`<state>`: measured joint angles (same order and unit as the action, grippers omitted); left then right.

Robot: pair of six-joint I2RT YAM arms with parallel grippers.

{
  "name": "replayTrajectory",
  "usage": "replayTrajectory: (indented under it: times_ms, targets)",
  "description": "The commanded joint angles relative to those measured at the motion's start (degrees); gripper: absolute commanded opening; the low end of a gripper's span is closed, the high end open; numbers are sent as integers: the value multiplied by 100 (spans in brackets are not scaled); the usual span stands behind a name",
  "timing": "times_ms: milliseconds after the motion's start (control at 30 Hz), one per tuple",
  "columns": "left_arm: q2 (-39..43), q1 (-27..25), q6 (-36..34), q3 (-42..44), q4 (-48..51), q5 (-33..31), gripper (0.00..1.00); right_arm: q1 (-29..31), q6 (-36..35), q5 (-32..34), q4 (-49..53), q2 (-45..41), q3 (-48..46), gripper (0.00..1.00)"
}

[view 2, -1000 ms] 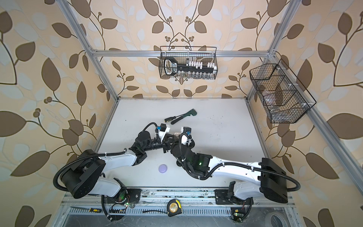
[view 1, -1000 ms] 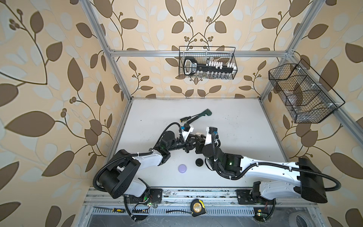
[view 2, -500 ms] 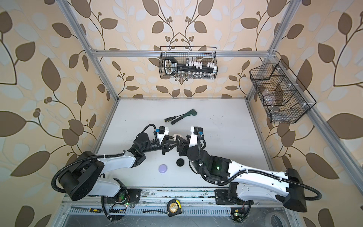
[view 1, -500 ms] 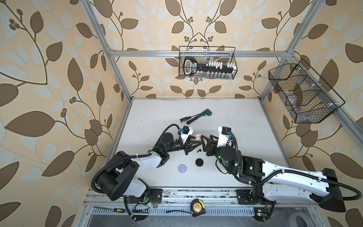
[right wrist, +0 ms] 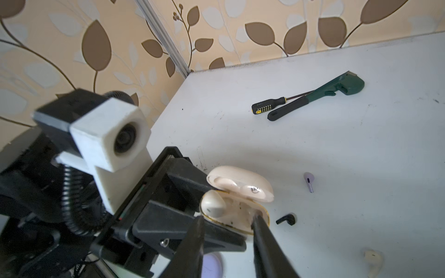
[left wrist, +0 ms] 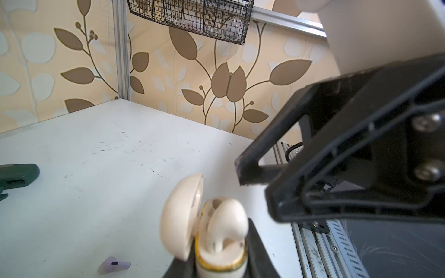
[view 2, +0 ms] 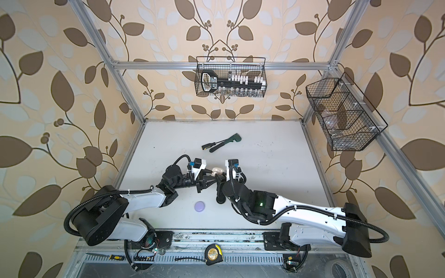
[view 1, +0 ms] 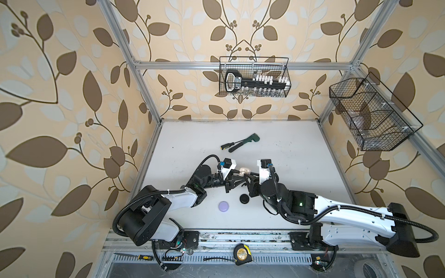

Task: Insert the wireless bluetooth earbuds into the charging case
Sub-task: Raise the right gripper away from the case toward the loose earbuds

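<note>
Clamping cream case (right wrist: 240, 179), left gripper (view 1: 240, 177) over scuffed white table (view 1: 289, 149); right gripper (right wrist: 227, 217) part-open, empty; leaf-patterned walls (view 1: 72, 96), wire baskets (view 1: 254, 77).

Screwdriver (view 1: 227, 145) lies just beside green wrench (view 1: 245, 142); tape measure (view 1: 242, 254) on the front rail.

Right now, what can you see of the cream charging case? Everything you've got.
The cream charging case is a small glossy plastic clamshell with a gold band round the base's mouth. Its lid stands hinged open, a small dark mark inside. One cream earbud stands stem-down in one well; the other well looks empty. The left gripper clamps the base from both sides, apparently clear of the table. The right gripper, jaws apart, is at the open mouth, one fingertip by the empty well.
</note>
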<state>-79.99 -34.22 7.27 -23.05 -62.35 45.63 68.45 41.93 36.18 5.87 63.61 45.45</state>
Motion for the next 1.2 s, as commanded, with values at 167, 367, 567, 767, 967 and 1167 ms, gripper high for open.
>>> replayTrajectory:
  times_ms: [167, 367, 567, 767, 967, 1167]
  targets:
    - [290, -54, -182, 73, -394, 227, 0, -98, 88, -40, 168, 169, 140, 28]
    - [425, -60, -207, 134, -349, 283, 0, -121, 143, 81, 257, 162, 95, 26]
    - [432, -66, -233, 160, -410, 239, 0, -37, 74, 134, 369, 19, 137, 25]
    - [618, -51, -444, 274, -226, -72, 0, 55, 82, 448, 1167, -755, 166, 34]
    - [1169, -52, -759, 391, 459, -315, 0, -760, -6, -280, 2425, -1422, 259, 41]
    - [1538, -50, -941, 382, 951, -533, 0, -2440, -417, -2059, 2952, -1144, -74, 50]
